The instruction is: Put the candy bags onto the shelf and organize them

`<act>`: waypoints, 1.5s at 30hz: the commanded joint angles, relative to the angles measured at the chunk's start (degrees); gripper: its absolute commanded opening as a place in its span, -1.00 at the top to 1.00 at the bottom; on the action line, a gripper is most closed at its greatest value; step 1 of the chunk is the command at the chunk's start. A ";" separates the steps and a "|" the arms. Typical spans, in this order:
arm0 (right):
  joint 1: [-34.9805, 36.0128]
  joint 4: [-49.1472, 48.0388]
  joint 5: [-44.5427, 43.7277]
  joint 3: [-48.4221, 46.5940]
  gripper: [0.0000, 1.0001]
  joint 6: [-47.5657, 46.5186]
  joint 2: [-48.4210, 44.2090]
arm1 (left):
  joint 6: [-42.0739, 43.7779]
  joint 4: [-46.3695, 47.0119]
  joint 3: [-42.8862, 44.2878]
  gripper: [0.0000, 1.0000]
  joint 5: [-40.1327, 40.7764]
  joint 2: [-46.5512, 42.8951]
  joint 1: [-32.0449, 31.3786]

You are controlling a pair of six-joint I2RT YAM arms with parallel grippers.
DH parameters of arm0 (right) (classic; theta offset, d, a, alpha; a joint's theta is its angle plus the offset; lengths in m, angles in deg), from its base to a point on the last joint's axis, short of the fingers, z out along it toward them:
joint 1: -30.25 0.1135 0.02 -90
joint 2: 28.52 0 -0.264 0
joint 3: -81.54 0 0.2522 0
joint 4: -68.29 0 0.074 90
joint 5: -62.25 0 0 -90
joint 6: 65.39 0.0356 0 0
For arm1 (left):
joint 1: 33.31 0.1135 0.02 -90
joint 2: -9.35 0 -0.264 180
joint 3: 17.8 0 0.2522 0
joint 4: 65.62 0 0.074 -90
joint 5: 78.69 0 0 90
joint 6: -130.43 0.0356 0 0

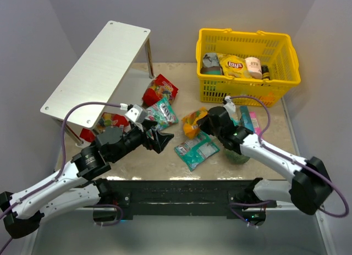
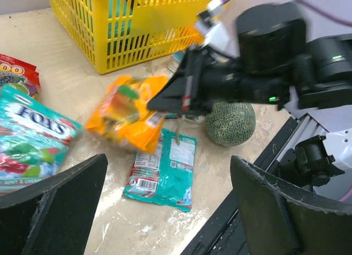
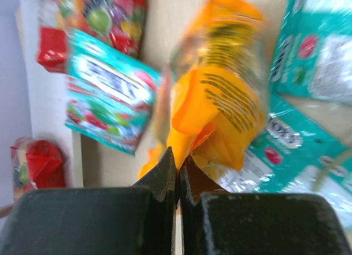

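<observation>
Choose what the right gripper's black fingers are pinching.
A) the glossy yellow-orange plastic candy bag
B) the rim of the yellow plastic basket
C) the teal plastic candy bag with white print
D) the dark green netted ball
A: the right wrist view shows the right gripper closed tight on a fold of the glossy yellow-orange plastic candy bag.

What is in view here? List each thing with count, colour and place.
shelf: one, white, far left.
basket: one, yellow, far right; chip bag inside.
red candy bags: two, one beside the shelf leg, one at the shelf's near end.
teal candy bags: at least two, centre.
orange candy bag: one, centre, in the right gripper.
green ball: one, under the right arm.
left gripper: one, black, open, empty.
right gripper: one, black, shut on the orange candy bag.
</observation>
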 commanded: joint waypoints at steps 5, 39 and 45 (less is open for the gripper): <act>-0.31 5.10 -7.31 -2.16 1.00 -8.63 -14.11 | -0.08 2.27 0.42 -0.98 2.03 -0.03 -0.32; -0.31 2.99 17.41 11.90 -0.66 -19.55 -15.71 | -0.70 4.55 -1.77 -0.98 2.82 2.25 -0.32; -0.31 -4.38 17.41 15.15 -0.77 -9.02 -11.32 | -1.14 4.64 -2.21 -0.98 3.00 2.08 -0.32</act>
